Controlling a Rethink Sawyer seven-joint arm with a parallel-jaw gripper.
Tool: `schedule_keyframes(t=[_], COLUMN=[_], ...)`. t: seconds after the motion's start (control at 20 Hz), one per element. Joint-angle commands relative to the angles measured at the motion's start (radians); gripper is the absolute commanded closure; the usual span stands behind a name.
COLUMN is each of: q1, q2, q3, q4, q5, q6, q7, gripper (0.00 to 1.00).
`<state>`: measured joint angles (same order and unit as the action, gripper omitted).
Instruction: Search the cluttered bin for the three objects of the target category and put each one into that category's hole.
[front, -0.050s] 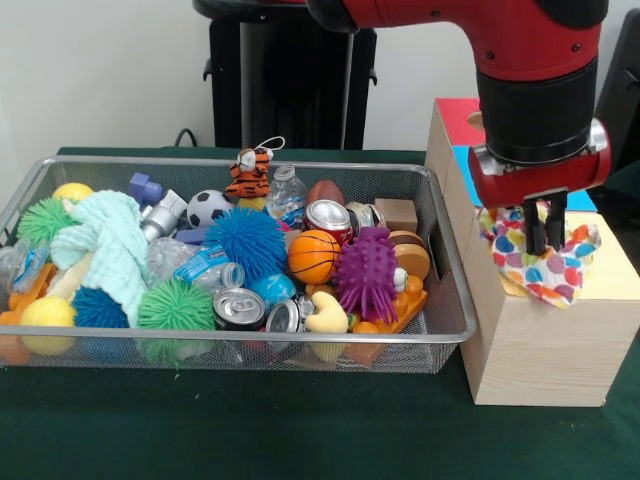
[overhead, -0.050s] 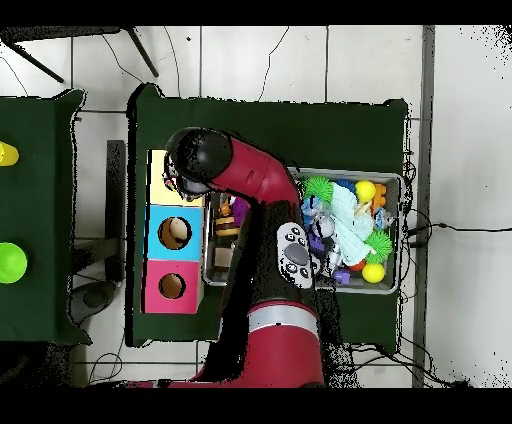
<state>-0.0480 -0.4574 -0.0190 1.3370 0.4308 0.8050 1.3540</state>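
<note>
A spotty cloth (front, -0.050s: 545, 262) with many colored dots hung from the gripper (front, -0.050s: 543, 240), right over the yellow top of the wooden box (front, -0.050s: 540, 340). The black fingers (front, -0.050s: 534, 232) were closed tight on the cloth, pinching it. The cloth touched the box top. The red arm (front, -0.050s: 520, 60) came down from above.

Just beside the box sat a wire bin (front, -0.050s: 440, 330) full of toys. An orange basketball (front, -0.050s: 313, 256) lay next to a purple spiky ball (front, -0.050s: 366, 272). A blue fuzzy ball (front, -0.050s: 245, 242), a soda can (front, -0.050s: 238, 307) and a light green cloth (front, -0.050s: 105, 245) were in there too.
</note>
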Motion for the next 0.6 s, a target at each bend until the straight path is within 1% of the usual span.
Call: schedule_keyframes(t=[0.05, 0.2, 0.3, 0.4, 0.6], q1=[-0.030, -0.031, -0.031, -0.026, -0.004], q2=[0.053, 0.067, 0.090, 0.116, 0.152], q3=[0.099, 0.109, 0.118, 0.119, 0.097], q4=[0.093, 0.104, 0.099, 0.087, 0.062], q5=[0.049, 0.068, 0.069, 0.066, 0.047], q6=[0.169, 0.145, 0.112, 0.071, -0.034], q7=[0.254, 0.246, 0.223, 0.210, 0.209], gripper=[1.00, 1.00, 1.00, 1.00, 1.00])
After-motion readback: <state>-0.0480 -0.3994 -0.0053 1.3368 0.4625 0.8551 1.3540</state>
